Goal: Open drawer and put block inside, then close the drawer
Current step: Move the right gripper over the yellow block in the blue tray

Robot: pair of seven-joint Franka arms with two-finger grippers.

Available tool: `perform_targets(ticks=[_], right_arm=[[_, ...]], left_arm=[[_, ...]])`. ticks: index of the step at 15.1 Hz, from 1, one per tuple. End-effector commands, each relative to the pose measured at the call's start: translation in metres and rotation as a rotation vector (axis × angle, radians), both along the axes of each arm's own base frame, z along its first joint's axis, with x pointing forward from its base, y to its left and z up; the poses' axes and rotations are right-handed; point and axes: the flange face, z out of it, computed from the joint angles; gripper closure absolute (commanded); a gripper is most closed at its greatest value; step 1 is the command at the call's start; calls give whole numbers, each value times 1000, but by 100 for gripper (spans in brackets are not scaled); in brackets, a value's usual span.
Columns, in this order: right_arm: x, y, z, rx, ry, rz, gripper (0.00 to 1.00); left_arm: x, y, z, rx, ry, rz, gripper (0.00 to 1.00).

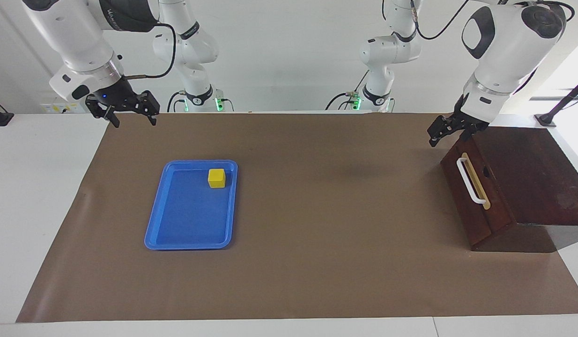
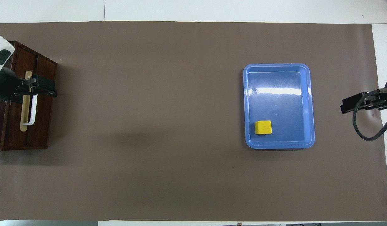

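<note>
- blue plastic tray [image 1: 186,224] [image 2: 311,103], flat w/ rounded corners n a low rim, sits on the brown mat toward the right arm's end of the table, long side running away from the robots
- brown mat [image 1: 317,196] [image 2: 149,125] covers most of the tabletop, pretty smooth, a few faint creases n a tiny dark speck
- white table [image 1: 36,187] [image 2: 212,9] pokes out around the mat edges
- plain white wall [image 1: 289,47] up at the robots' end

Yellow block [image 1: 217,178], blue tray [image 1: 190,243]
</note>
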Motion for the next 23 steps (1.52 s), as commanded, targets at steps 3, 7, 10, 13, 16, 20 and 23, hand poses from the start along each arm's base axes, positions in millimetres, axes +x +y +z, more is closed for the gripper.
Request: perform_targets(ticks=[3,7,10,13,16,20,23], right_arm=[[-4,1,3,-16,-4,-6,0],[-3,0,4,-12,-7,31,0],[-5,-1,2,-11,6,26,0],[-7,-4,2,-11,3,6,0],[-16,-2,-13,-18,20,-88,0],[-29,11,-48,39,64,-303,0],[-34,19,-79,66,141,-503,0]], left_arm=[[-4,2,4,-8,0,6,0],[-4,2,4,-8,2,7,0],[-4,2,4,-8,0,6,0],[-4,2,4,-8,2,7,0],[-4,2,4,-8,0,7,0],[-4,2,4,-8,0,7,0],[-4,2,4,-8,2,6,0]])
